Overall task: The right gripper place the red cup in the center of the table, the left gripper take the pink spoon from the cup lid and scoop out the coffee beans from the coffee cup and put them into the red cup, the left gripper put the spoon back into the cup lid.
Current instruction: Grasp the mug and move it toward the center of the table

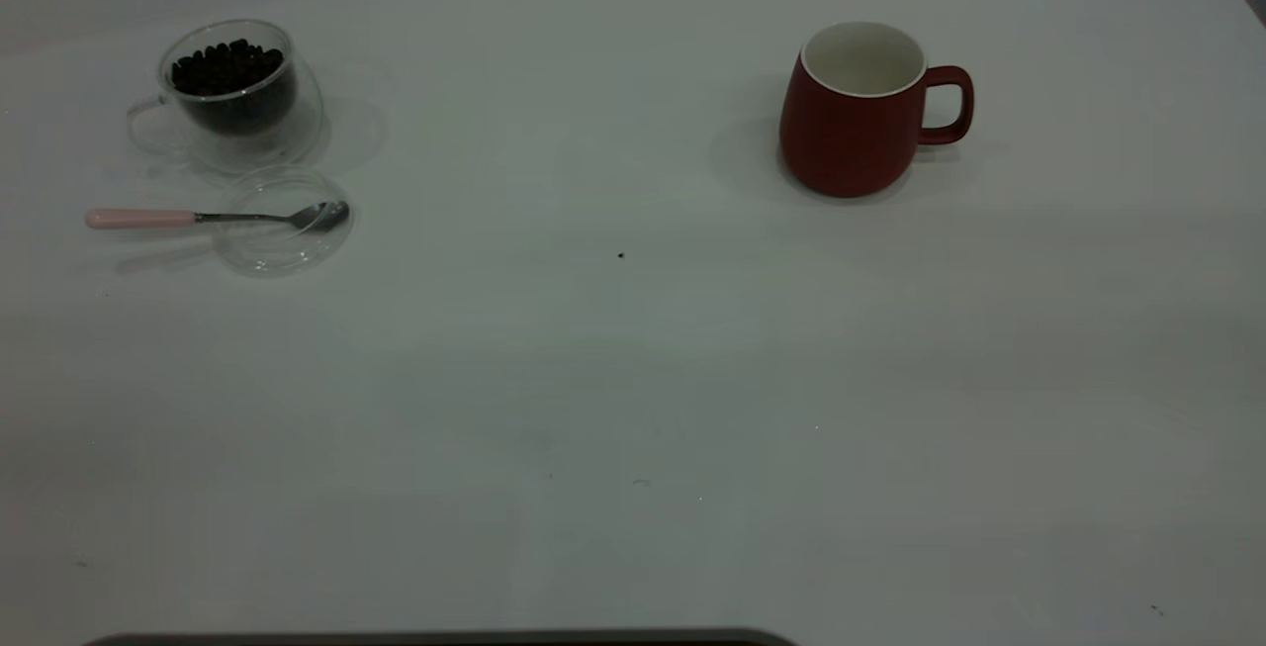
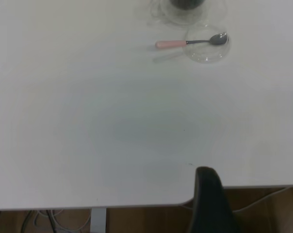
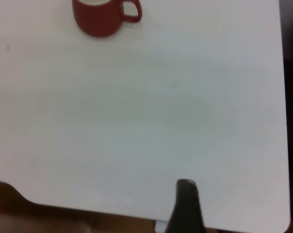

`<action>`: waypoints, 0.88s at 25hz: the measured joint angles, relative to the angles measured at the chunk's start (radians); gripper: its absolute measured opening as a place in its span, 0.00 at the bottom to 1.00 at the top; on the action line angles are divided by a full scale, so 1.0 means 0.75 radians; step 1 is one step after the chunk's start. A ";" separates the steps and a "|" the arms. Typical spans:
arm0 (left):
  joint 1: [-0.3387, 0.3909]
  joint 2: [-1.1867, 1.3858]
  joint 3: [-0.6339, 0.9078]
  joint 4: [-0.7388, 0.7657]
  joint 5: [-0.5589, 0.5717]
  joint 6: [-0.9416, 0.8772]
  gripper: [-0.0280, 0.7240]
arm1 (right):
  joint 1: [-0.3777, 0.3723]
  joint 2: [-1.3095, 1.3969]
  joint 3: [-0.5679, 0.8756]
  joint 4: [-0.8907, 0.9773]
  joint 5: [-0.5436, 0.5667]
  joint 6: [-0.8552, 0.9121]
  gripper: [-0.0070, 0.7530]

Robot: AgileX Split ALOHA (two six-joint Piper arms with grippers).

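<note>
The red cup [image 1: 856, 122] stands upright at the back right of the table [image 1: 633, 379], handle to the right; it also shows in the right wrist view [image 3: 100, 19]. The coffee cup [image 1: 237, 92] with coffee beans [image 1: 227, 67] stands at the back left. In front of it lies the cup lid [image 1: 282, 230], with the pink spoon [image 1: 198, 218] resting bowl in the lid, handle pointing left. The left gripper [image 2: 207, 177] is open, though only one dark tip shows, over the near table edge, far from the spoon [image 2: 185, 42]. The right gripper [image 3: 187, 187] looks the same, far from the cup.
A tiny dark speck [image 1: 621, 255] lies near the table's middle. A dark strip [image 1: 445, 638] runs along the bottom edge of the exterior view. The table's near edge [image 2: 137, 206] has cables below it. The table's side edge [image 3: 284, 121] is near the right gripper.
</note>
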 joint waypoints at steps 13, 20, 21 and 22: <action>0.000 0.000 0.000 0.000 0.000 0.002 0.72 | 0.000 1.181 -0.274 -0.087 -0.517 -0.324 0.91; 0.000 0.000 0.000 0.000 0.000 0.002 0.72 | 0.000 1.599 -0.322 -0.125 -0.881 -0.550 0.88; 0.000 0.000 0.000 0.000 0.000 0.002 0.72 | 0.000 1.668 -0.345 -0.125 -0.904 -0.582 0.88; 0.000 0.000 0.000 0.000 0.000 0.002 0.72 | 0.000 1.739 -0.369 -0.126 -0.916 -0.616 0.88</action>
